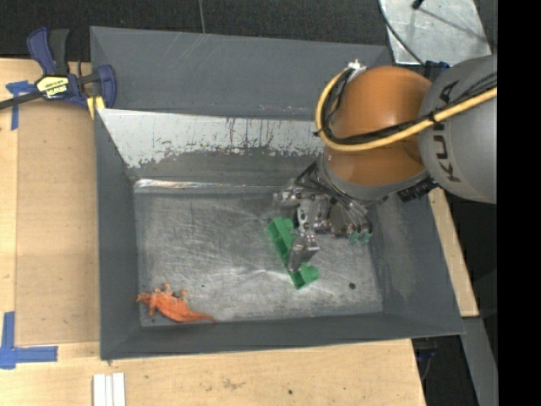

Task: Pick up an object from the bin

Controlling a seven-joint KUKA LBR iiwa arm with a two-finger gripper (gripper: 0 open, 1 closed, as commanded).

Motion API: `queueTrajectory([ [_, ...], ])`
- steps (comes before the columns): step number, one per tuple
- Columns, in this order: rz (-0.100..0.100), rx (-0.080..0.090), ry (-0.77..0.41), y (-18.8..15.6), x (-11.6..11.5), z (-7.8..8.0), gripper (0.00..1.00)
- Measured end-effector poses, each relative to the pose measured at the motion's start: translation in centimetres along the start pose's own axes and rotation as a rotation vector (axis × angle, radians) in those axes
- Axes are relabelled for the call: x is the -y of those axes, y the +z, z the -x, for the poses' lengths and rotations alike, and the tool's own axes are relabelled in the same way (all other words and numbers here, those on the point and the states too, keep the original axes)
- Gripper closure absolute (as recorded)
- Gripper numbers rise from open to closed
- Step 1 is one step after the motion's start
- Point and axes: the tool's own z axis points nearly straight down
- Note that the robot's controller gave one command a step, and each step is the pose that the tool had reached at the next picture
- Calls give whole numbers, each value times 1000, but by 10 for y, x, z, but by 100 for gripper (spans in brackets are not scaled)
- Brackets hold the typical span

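Gripper [306,242] hangs low over a green piece [279,233], far right of & above the orange lizard [173,305]; open or closed, can't tell. Piece's long axis runs diag., upper-left to lower-right, straight under gripper.

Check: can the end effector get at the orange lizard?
Probably yes: the lizard lies alone with nothing over it, though close against the bin front wall; the end effector is across the bin.

Bright, even light from above glares pale off the bin's [211,138] back wall beyond the gripper [306,242], sheens the floor to its left, and leaves soft shadow directly beneath it.
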Motion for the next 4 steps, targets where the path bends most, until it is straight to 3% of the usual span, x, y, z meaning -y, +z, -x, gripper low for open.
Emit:
queueTrajectory([
  [1, -1, 1, 2, 0, 1, 0, 0],
  [2, -1, 9, 36, 51, 12, 24, 0],
  [3, -2, -3, 53, 80, 19, 16, 0],
  [4, -1, 4, 76, 106, 40, 30, 0],
])
